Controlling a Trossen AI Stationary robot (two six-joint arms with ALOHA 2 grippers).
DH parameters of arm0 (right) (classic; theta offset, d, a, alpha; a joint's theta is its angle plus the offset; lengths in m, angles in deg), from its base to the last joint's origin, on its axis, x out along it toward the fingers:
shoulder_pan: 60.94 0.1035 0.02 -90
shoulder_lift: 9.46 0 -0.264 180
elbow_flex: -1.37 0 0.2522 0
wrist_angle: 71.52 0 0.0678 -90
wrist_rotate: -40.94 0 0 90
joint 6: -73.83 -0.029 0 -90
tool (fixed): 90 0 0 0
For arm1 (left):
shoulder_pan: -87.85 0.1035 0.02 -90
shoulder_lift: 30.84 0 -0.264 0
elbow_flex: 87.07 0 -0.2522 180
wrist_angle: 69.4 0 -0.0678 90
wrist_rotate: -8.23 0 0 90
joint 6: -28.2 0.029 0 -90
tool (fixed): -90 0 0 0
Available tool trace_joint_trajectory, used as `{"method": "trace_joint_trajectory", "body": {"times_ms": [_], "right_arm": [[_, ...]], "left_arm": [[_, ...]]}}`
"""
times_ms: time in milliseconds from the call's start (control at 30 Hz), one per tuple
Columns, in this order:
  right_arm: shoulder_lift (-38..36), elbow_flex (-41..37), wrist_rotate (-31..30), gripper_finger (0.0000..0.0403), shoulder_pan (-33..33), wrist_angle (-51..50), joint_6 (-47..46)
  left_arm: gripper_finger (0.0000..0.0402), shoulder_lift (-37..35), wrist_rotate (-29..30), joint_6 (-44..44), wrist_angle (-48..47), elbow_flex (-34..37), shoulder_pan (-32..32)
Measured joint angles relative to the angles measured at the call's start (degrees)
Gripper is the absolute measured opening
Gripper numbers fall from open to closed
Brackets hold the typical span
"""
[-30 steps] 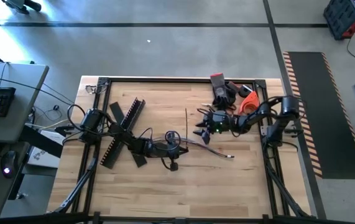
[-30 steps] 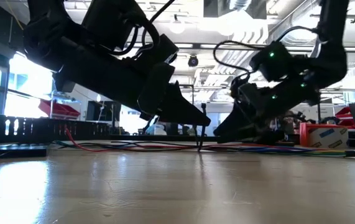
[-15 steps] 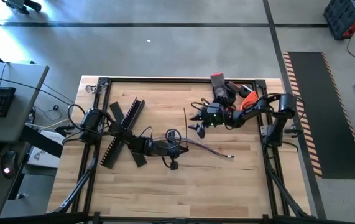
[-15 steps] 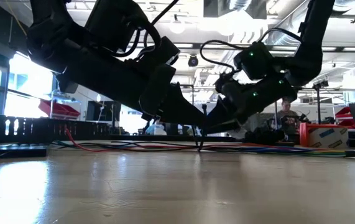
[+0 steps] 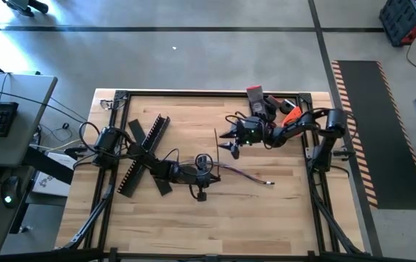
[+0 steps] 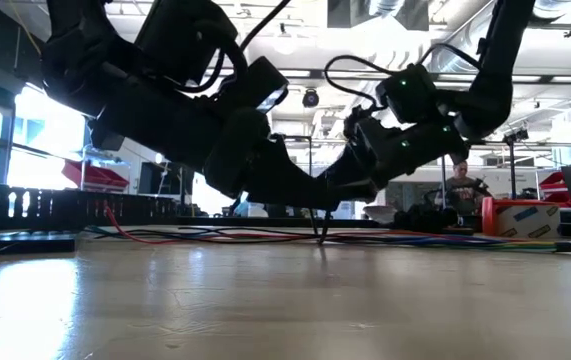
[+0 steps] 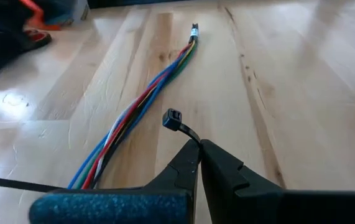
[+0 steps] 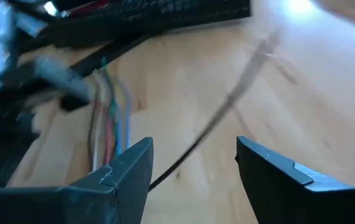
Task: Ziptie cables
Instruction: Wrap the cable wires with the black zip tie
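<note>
The cables (image 5: 245, 175) are a bundle of thin coloured wires lying flat on the wooden table; they also show in the left wrist view (image 7: 145, 101) and along the table in the low view (image 6: 205, 236). My left gripper (image 7: 199, 147) is low over the middle of their length, shut on a thin black zip tie (image 7: 178, 123). The tie's long tail (image 5: 215, 142) runs toward the far edge. My right gripper (image 5: 229, 145) hovers open beside that tail. In its own view (image 8: 193, 152) the blurred tail (image 8: 227, 109) passes between the spread fingers, apart from both. My left gripper pinches the zip tie's strap (image 7: 191, 137) between its two fingertips, just behind the tie's small square head (image 7: 172, 117). The head sticks out past the fingertips, above the table. The fingers slant down from the table's left.
Black slotted bars (image 5: 143, 154) lie crossed at the table's left, under my left arm. Red and orange tools (image 5: 275, 109) sit at the far right corner. A red-and-white box (image 6: 520, 216) stands at the right in the low view. A person (image 6: 460, 180) stands beyond the table.
My right gripper has risen a little and gone toward the far edge and leftward, closing in on the zip tie's tail while rolling at the wrist; it stays open. My left gripper has kept its place and its hold, turning slightly.
</note>
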Motion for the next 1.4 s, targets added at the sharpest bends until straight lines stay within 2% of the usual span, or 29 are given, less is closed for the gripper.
{"method": "trace_joint_trajectory", "body": {"times_ms": [167,400,600,767,867,967,1133,1267,1400], "right_arm": [[3.38,2.77,-4.45,0.0213,1.17,-0.19,-2.43],[7.63,4.81,-2.74,0.0193,2.29,-0.03,-2.60],[7.63,4.79,-2.31,0.0125,2.53,0.13,0.42],[7.61,4.79,-4.53,0.0026,2.66,0.14,4.27],[7.61,4.79,-7.68,0.0009,3.63,0.14,8.25],[7.56,4.76,-9.79,0.0003,5.05,-0.28,13.39],[7.54,4.25,-16.16,0.0000,10.47,-0.45,28.99],[7.50,4.26,-23.66,0.0000,15.11,-0.04,41.25],[7.32,4.33,-29.12,0.0000,18.28,0.77,47.91]], "left_arm": [[0.0000,0.00,0.00,0.00,0.05,0.00,0.00],[0.0000,0.00,-0.01,-0.18,0.08,0.00,-0.16],[0.0000,0.00,-0.24,-1.07,-0.08,0.00,-0.20],[0.0000,0.00,0.21,-3.96,0.22,0.40,-0.22],[0.0000,0.00,1.43,-6.55,2.68,2.12,-0.22],[0.0000,0.00,1.02,-9.39,9.95,5.57,0.48],[0.0000,-0.04,-2.81,-10.69,23.41,11.71,2.52],[0.0000,-0.04,-7.72,-10.75,24.43,12.44,4.56],[0.0000,-0.04,-9.94,-10.67,24.36,12.44,5.26]]}}
